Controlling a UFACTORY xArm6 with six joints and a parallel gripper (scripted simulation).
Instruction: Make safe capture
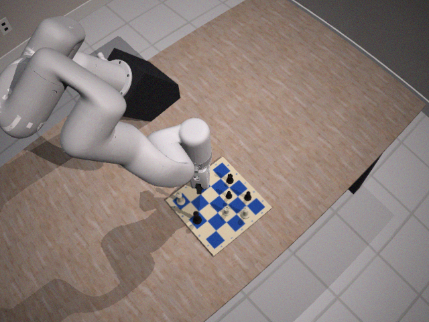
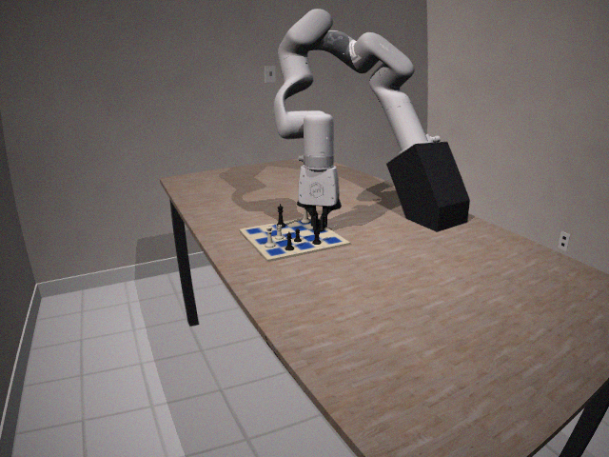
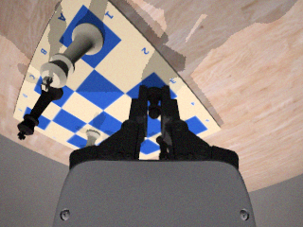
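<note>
A small blue-and-cream chessboard [image 1: 226, 229] [image 2: 275, 251] [image 3: 95, 82] lies on the wooden table. My gripper [image 1: 198, 187] [image 2: 317, 222] [image 3: 153, 96] stands upright over the board's edge nearest the arm and is shut on a black pawn [image 3: 153, 113] [image 2: 315, 228]. I cannot tell whether the pawn's base touches its square. Three other small black pieces [image 1: 229, 178] [image 1: 228, 194] [image 1: 247, 196] and a tall black piece [image 1: 196, 217] [image 2: 280, 214] [image 3: 38, 109] stand on the board. A tall white piece [image 1: 179, 198] [image 3: 72, 57] and two white pawns [image 1: 226, 210] [image 1: 244, 212] stand there too.
The arm's black base block [image 1: 145, 88] [image 2: 427, 184] stands on the table behind the board. The table's edge [image 1: 263, 274] runs just beyond the board's far side, with tiled floor below.
</note>
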